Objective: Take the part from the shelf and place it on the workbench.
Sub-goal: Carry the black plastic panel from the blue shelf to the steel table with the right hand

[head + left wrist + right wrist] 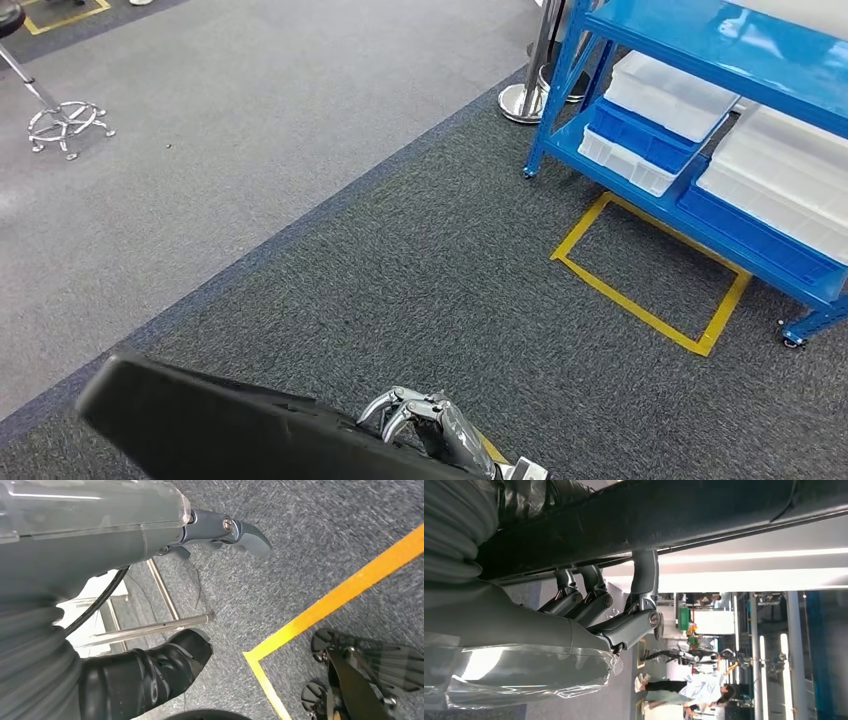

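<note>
The part is a flat black panel (220, 425) lying across the bottom of the head view. My right hand (425, 420) grips its far edge, fingers curled over the rim. The right wrist view shows the same hold up close: the right hand (614, 615) has its fingers (644, 580) hooked on the underside of the black panel (674, 515). My left hand (220, 532) hangs above the carpet with nothing in it. The blue shelf (700, 30) stands at the upper right, well away from the panel.
White bins (668, 92) and blue bins (640, 135) fill the shelf's lower level. A yellow tape rectangle (650, 270) marks the dark carpet in front of it. A stanchion base (522, 100) and a stool base (68, 122) stand farther off. A person (684, 690) stands in the distance.
</note>
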